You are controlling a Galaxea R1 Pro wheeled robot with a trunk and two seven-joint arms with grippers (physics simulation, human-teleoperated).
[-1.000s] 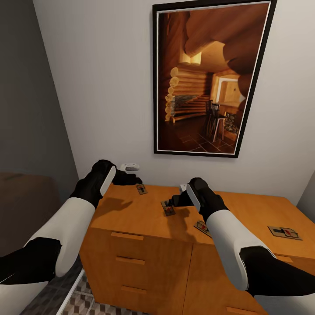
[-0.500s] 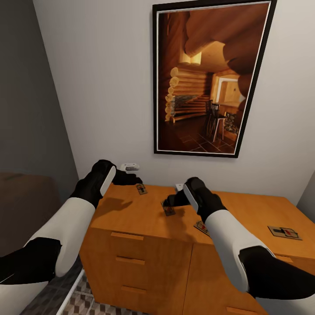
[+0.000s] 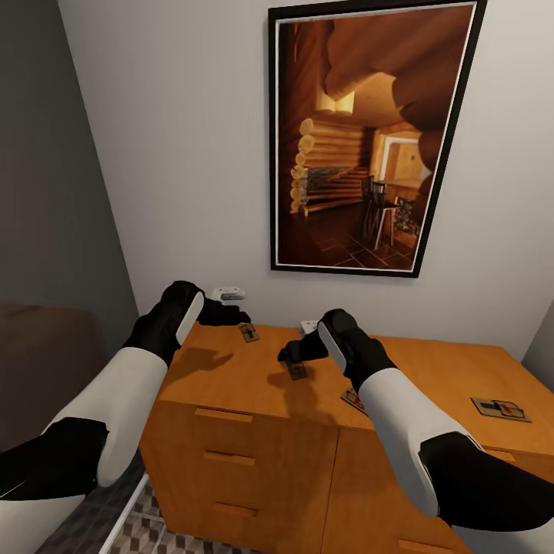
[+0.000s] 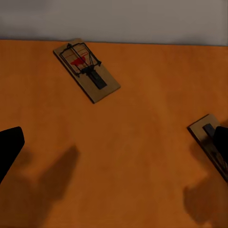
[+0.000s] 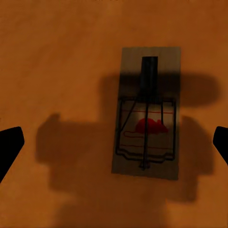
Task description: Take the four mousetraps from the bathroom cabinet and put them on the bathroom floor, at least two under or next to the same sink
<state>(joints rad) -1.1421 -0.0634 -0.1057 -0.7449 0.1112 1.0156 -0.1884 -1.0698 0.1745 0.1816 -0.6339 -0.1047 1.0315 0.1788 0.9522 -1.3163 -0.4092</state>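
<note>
The orange-brown cabinet (image 3: 231, 369) stands against the wall with several mousetraps lying flat on its top. One mousetrap (image 3: 248, 332) (image 4: 87, 71) lies near the back edge, just beyond my open left gripper (image 3: 235, 315) (image 4: 114, 147). A second mousetrap (image 3: 296, 370) (image 5: 147, 114) lies right under my right gripper (image 3: 286, 355) (image 5: 114, 145), which hovers open above it with its fingertips (image 5: 10, 145) wide apart. My right forearm partly hides a third mousetrap (image 3: 352, 399). Another mousetrap (image 3: 500, 408) lies far to the right.
A large framed picture (image 3: 369, 138) hangs on the white wall above the cabinet. A small white part of my left gripper shows against the wall. A grey wall and a dark brown block (image 3: 38, 346) close the left side. Patterned floor tiles (image 3: 138, 531) show at lower left.
My right gripper has slid left along the cabinet top and now hangs over the second mousetrap. The left arm has not moved.
</note>
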